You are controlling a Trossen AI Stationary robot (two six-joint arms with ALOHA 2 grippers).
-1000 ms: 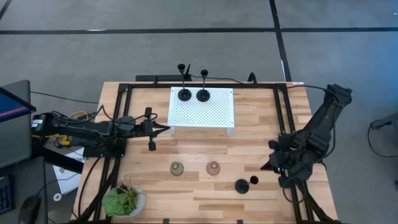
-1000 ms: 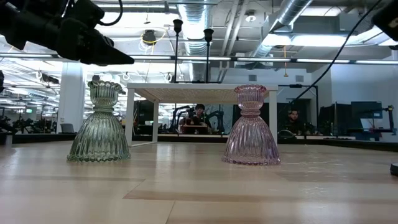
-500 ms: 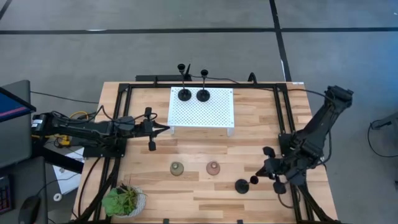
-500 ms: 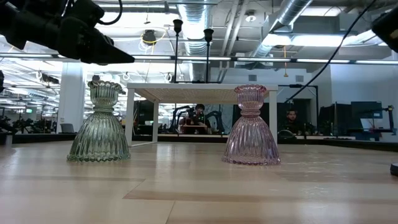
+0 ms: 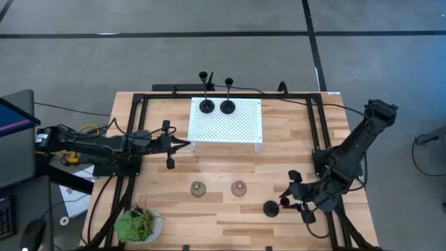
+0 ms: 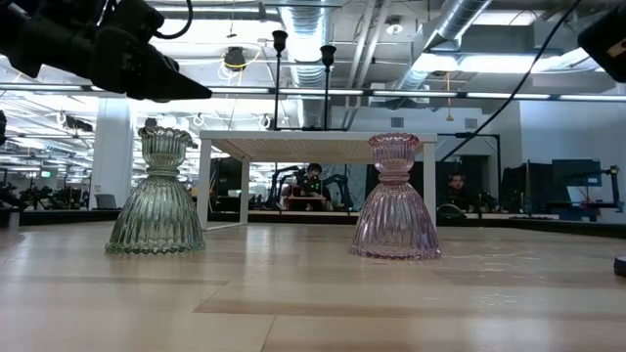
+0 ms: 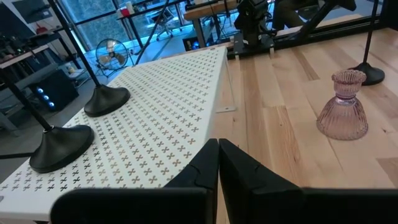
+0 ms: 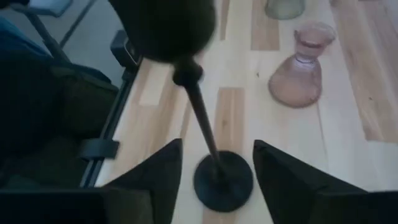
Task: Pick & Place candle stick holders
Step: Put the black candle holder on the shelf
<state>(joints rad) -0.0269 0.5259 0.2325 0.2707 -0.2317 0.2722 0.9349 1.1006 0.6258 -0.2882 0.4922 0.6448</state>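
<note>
Presently, the right claw (image 5: 290,197) is seen spread open around the stem of the black candle stick holder (image 5: 271,208) standing at the near right of the wooden surface (image 5: 293,132), its fingers not yet closed on it. The pink holder (image 5: 239,187) and olive-green holder (image 5: 198,188) stand nearby, and two more black holders (image 5: 208,105) are set on the white perforated stand (image 5: 226,125). The left claw (image 5: 182,144) is held shut beside that stand.
</note>
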